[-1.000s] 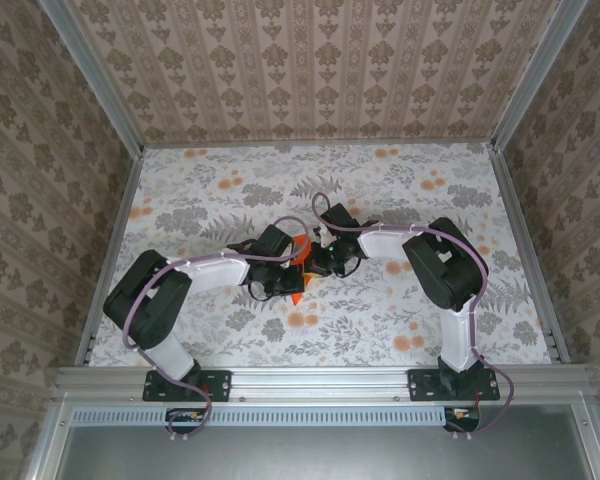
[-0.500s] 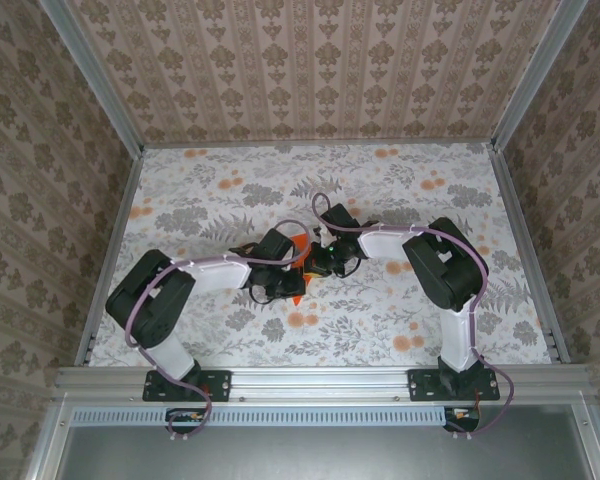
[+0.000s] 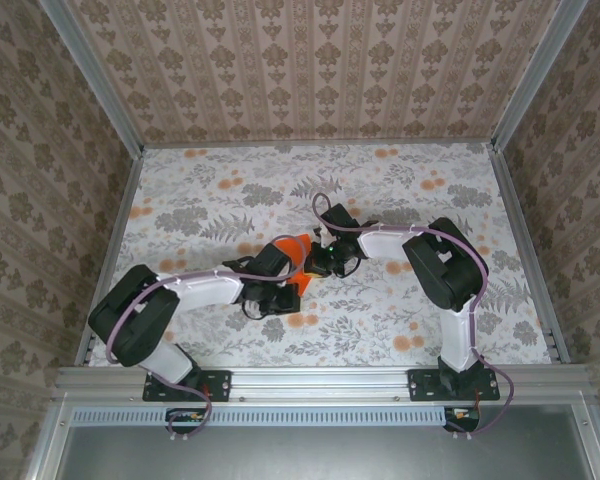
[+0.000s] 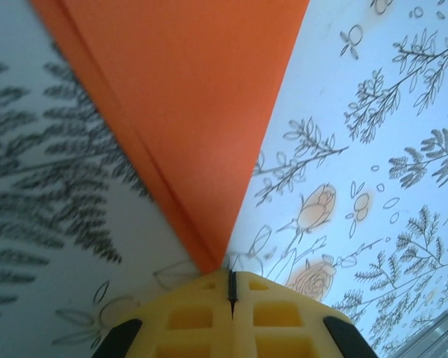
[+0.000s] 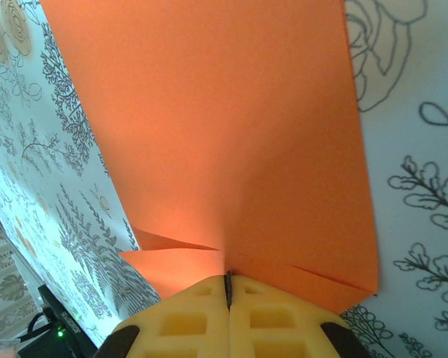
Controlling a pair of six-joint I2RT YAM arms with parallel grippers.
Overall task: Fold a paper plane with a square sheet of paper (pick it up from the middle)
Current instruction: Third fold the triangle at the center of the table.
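The square sheet of paper [image 3: 293, 246], vivid orange and folded into a pointed wedge [image 4: 194, 112], lies mid-table between my two grippers. My left gripper [image 4: 230, 272] is shut, and its yellow tips sit right at the wedge's narrow point. I cannot tell whether that point is pinched. In the top view the left gripper [image 3: 285, 292] is at the near end of the paper. My right gripper [image 5: 228, 277] is shut on the wide end of the paper [image 5: 231, 134], where folded flaps spread to both sides of the jaws. From above, the right gripper [image 3: 314, 262] is at the paper's right edge.
A flower-printed tablecloth [image 3: 400, 200] covers the table. Patterned walls and metal rails [image 3: 515, 240] enclose it on three sides. Both arms reach inward and meet near the middle. Bare cloth lies to the far side and to both sides of them.
My left gripper has slid toward the near edge along the fold, and more orange paper now shows beyond it. The right arm has stayed in place.
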